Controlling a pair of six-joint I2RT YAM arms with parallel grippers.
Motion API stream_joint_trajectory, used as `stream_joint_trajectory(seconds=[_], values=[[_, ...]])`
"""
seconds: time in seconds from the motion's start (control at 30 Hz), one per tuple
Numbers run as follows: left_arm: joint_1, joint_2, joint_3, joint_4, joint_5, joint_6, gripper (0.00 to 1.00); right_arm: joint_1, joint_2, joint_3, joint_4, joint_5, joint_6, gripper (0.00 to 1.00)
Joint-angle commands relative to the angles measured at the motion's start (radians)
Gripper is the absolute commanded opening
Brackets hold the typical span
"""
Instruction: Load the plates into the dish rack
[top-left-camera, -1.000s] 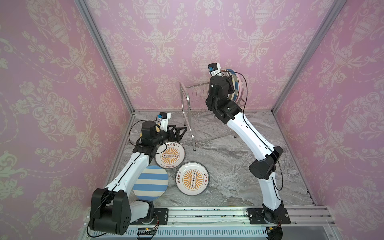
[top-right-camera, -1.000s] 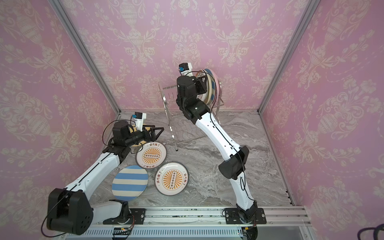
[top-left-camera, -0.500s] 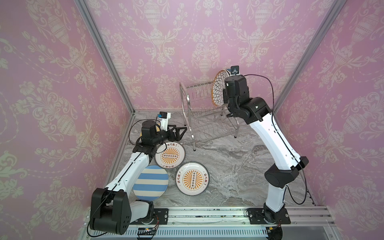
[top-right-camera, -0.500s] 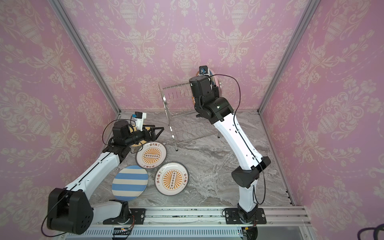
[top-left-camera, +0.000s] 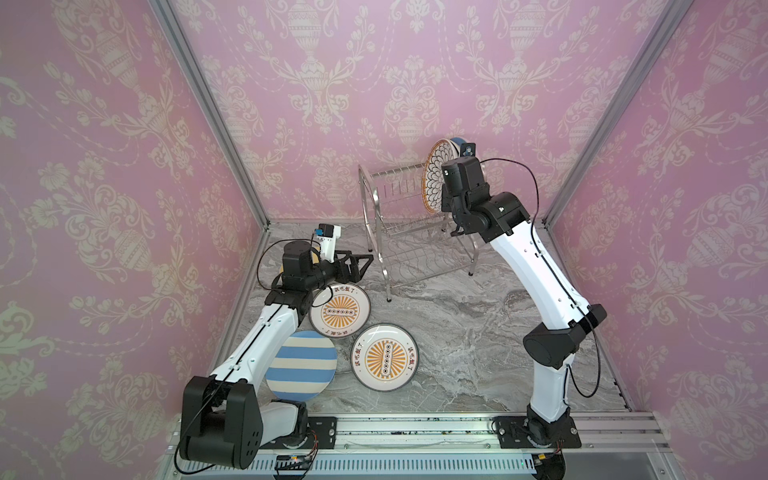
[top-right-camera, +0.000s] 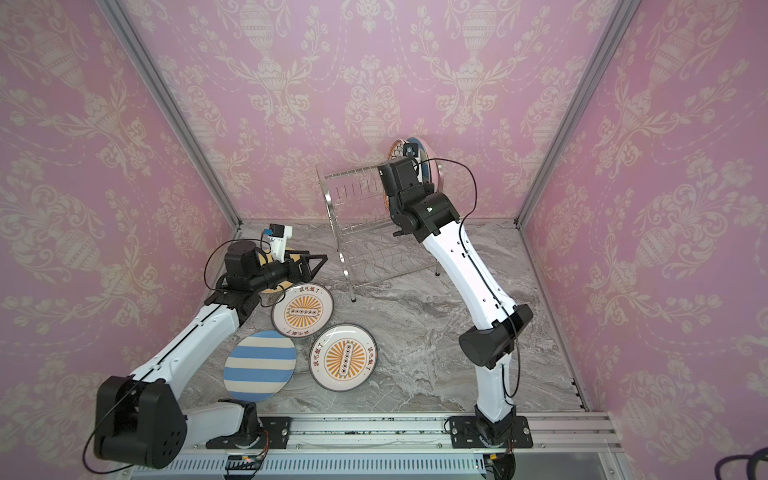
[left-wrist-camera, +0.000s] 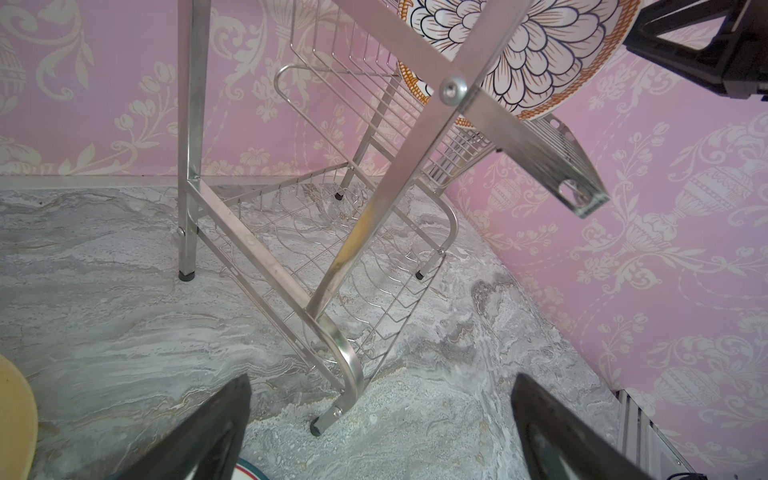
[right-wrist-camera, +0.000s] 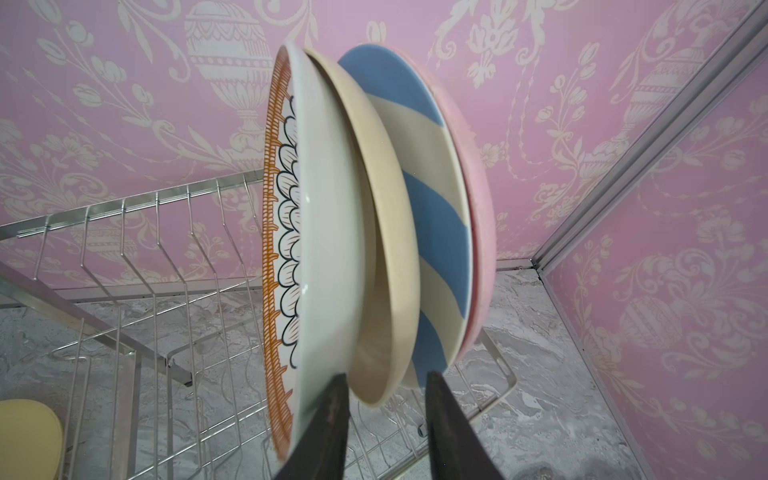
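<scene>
Plates: four stand on edge in the dish rack's (left-wrist-camera: 266, 259) upper tier, packed close: black-petal plate (right-wrist-camera: 328, 208), beige plate (right-wrist-camera: 395, 249), racked striped plate (right-wrist-camera: 432, 216), pink plate (right-wrist-camera: 478, 208). My right gripper (right-wrist-camera: 385, 376) sits at their lower rims with its fingers (right-wrist-camera: 328, 424) apart, not clamped. The beige rim lies between them, the black-petal plate just outside one. My left gripper (left-wrist-camera: 382, 436) hangs wide open and empty, well above the table (top-left-camera: 478, 332) near the rack's front foot. Flat on the table: far sunburst plate (top-left-camera: 340, 311), near sunburst plate (top-left-camera: 384, 358), loose striped plate (top-left-camera: 301, 365), and yellow plate (top-right-camera: 261, 261) partly under my left arm.
</scene>
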Motion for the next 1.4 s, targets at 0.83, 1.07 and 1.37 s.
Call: stream_joint_trajectory(seconds=[0.83, 1.07, 1.37], values=[[0.009, -0.004, 0.007, 0.005, 0.029, 0.027, 0.99, 0.056, 0.137, 0.148, 0.023, 0.215, -0.165, 0.16], [0.010, -0.006, 0.001, 0.017, 0.028, 0.022, 0.99, 0.051, 0.136, 0.142, 0.022, 0.244, -0.182, 0.08], [0.010, -0.010, -0.004, 0.020, 0.027, 0.021, 0.99, 0.076, 0.141, 0.142, 0.103, 0.298, -0.273, 0.00]])
